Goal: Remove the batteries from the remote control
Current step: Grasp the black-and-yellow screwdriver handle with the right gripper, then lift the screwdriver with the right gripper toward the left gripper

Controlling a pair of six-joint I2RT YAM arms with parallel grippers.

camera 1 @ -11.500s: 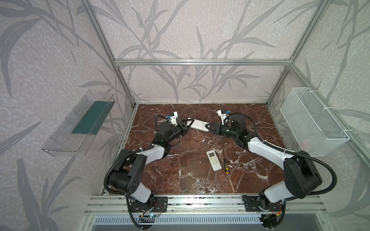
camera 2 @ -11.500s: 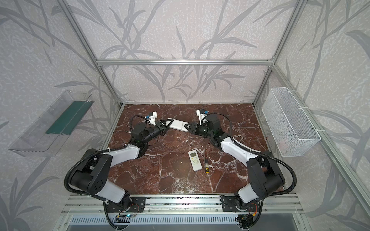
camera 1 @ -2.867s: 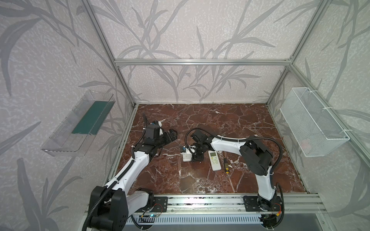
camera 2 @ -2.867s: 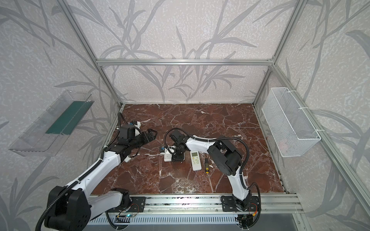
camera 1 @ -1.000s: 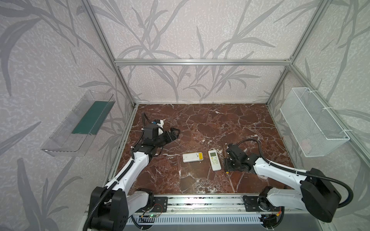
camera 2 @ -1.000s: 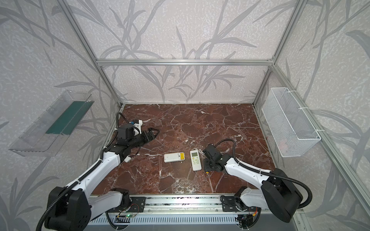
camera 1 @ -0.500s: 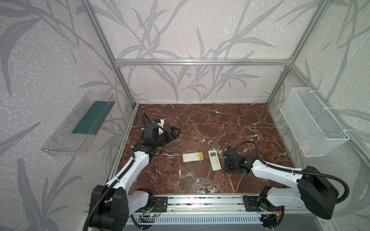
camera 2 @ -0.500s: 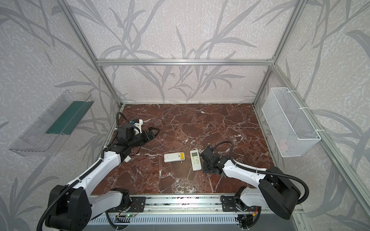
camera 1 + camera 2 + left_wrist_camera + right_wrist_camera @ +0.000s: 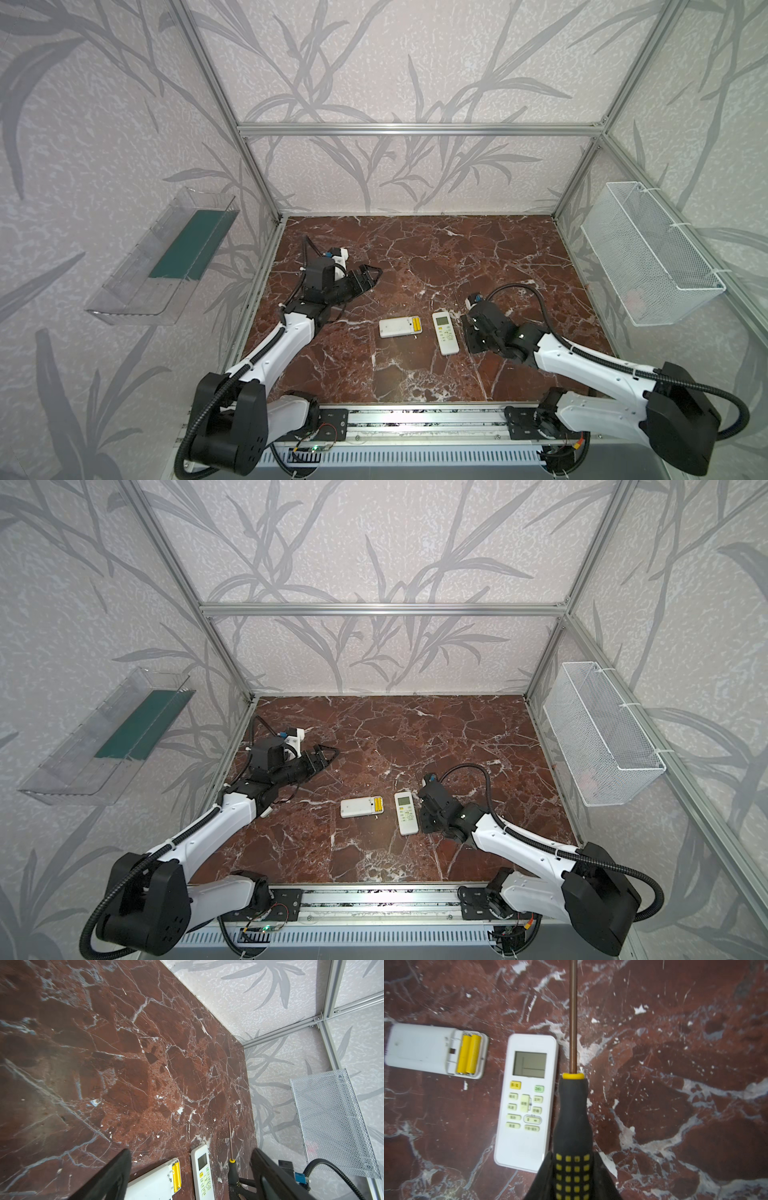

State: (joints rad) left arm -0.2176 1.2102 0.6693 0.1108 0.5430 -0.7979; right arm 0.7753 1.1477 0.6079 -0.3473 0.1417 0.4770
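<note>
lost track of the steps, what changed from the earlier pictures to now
The open remote, earlier held up by both grippers, now lies on the table left of the other remote, batteries still in. The left gripper let go and drew back left, open. The right gripper moved to the screwdriver and shut its fingers on the handle. The other remote has not moved.
</note>
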